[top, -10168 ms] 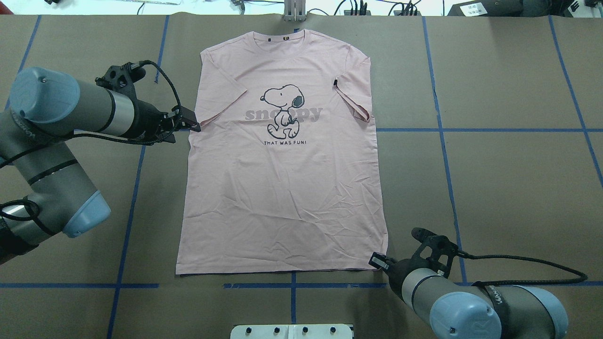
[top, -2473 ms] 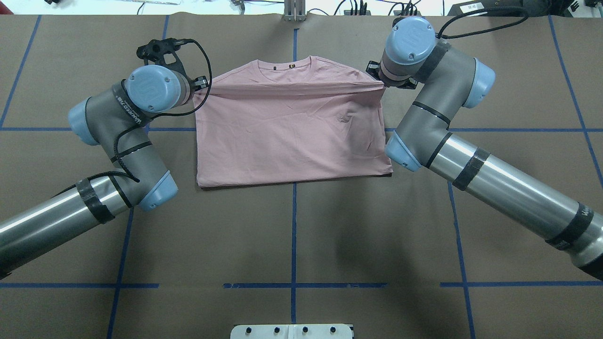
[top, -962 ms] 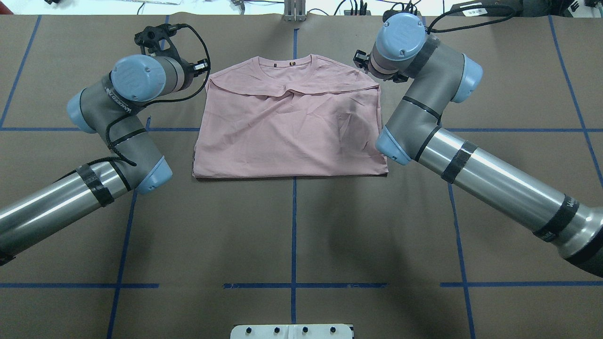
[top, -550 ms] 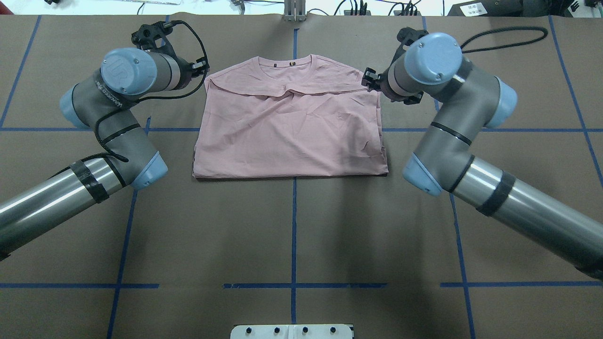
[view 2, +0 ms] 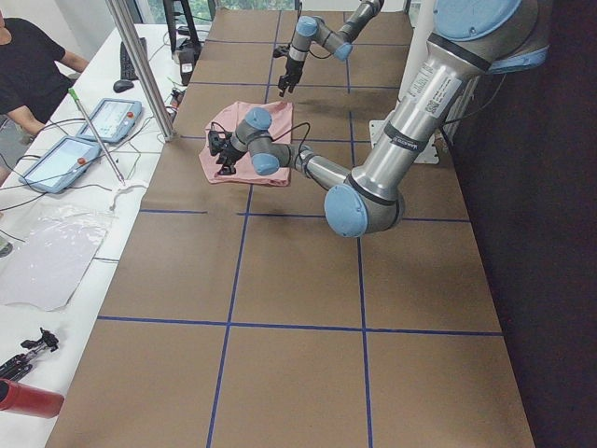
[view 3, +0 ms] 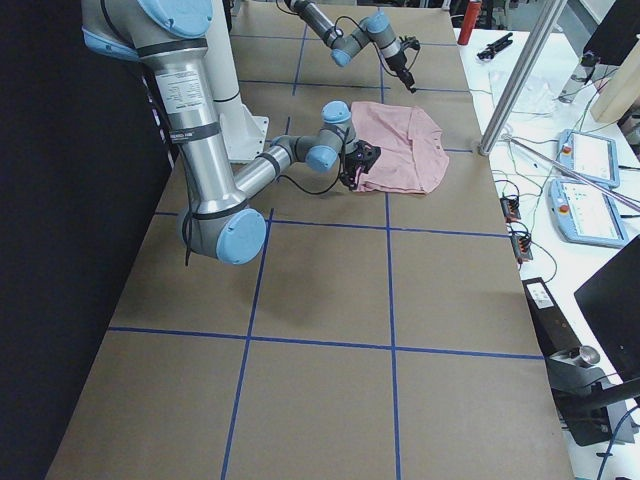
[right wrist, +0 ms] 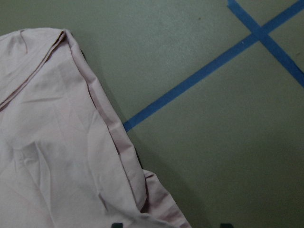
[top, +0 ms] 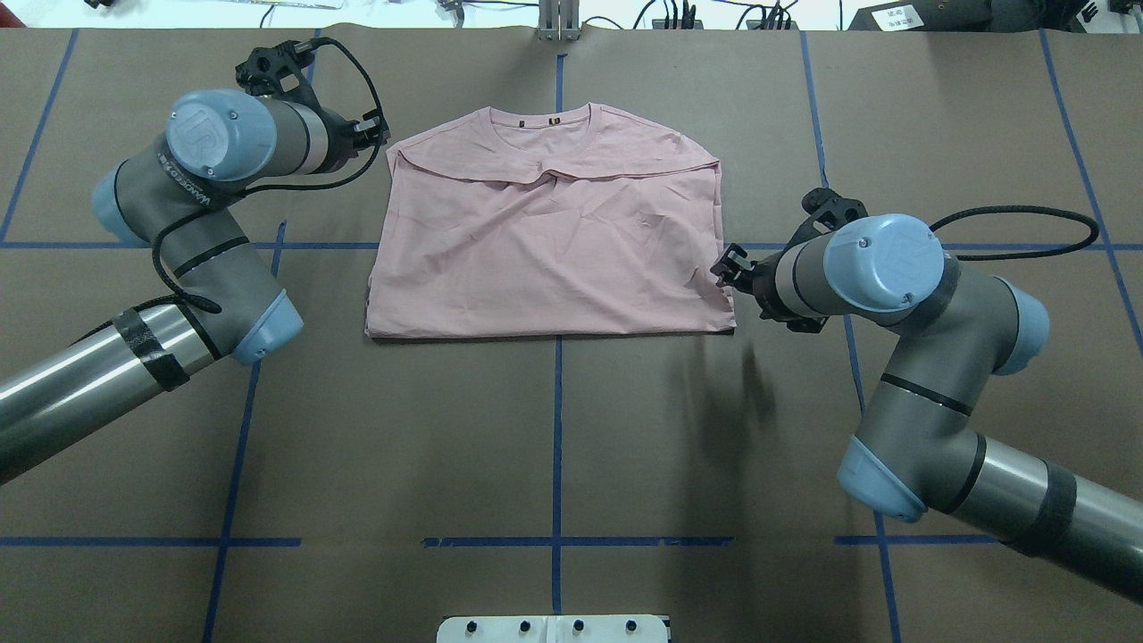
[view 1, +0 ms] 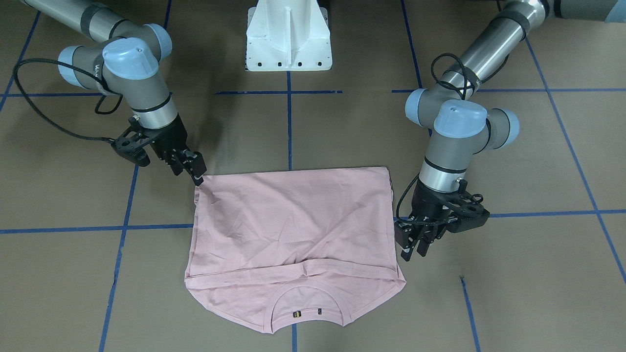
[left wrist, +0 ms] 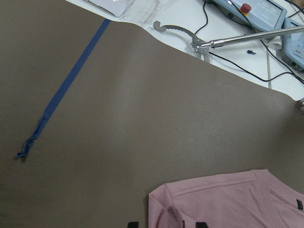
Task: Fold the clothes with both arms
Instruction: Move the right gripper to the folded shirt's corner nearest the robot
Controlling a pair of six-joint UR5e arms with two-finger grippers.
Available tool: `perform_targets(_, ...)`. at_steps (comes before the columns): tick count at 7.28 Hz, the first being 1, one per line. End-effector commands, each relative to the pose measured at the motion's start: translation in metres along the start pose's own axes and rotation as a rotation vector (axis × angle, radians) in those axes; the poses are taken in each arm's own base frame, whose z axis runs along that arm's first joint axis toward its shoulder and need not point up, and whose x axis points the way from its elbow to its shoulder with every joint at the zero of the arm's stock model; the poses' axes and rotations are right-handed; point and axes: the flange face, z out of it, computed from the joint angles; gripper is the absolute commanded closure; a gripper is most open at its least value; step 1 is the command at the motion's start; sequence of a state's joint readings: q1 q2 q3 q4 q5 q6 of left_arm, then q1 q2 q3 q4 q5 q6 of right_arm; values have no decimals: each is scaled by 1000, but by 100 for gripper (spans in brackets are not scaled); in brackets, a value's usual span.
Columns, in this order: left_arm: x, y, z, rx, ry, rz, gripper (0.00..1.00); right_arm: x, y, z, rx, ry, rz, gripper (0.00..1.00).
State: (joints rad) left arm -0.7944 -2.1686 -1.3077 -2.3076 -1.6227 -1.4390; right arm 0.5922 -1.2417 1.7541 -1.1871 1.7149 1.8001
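Note:
The pale pink T-shirt (top: pixel 554 250) lies folded in half on the brown paper, plain back up, its hem resting just short of the collar (top: pixel 540 121). My left gripper (top: pixel 382 136) stands open at the shirt's far left corner; the left wrist view shows that corner (left wrist: pixel 228 199) just ahead of the spread fingertips. My right gripper (top: pixel 725 268) hangs open beside the shirt's right edge near the fold. In the front-facing view the right gripper (view 1: pixel 195 171) nearly touches the fold corner, and the left gripper (view 1: pixel 414 248) is apart from the shirt (view 1: pixel 293 220). The print is hidden.
Blue tape lines (top: pixel 557 429) grid the paper. The white pedestal base (view 1: pixel 288 34) stands at the robot's side. Past the table's far edge a white bench holds teach pendants (view 2: pixel 112 117) and cables, with a metal pole (view 2: pixel 140 65) and a seated person (view 2: pixel 23 65).
The shirt went from flat, print up, to folded hem-to-collar. Both grippers let go of the hem. The right arm has swung back down the shirt's right edge; the left has drawn slightly outward.

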Motion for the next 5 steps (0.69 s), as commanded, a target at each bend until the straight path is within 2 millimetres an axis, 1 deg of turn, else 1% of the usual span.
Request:
perform_targets(1,0,0,-1,2,2,-6,50,0,24,10,2,5,-5,25)
perform_targets(2,0,0,-1,2,2,-6,50,4,23,21,6,26,-12,25)
perform_targets(3,0,0,-1,2,2,-6,50,-4,24,32,19,34,-20,26)
perform_targets(4,0,0,-1,2,2,-6,50,-8,23,33,24,29,-18,27)
perform_targets(5,0,0,-2,2,2,-6,50,-8,23,33,25,31,-18,30)
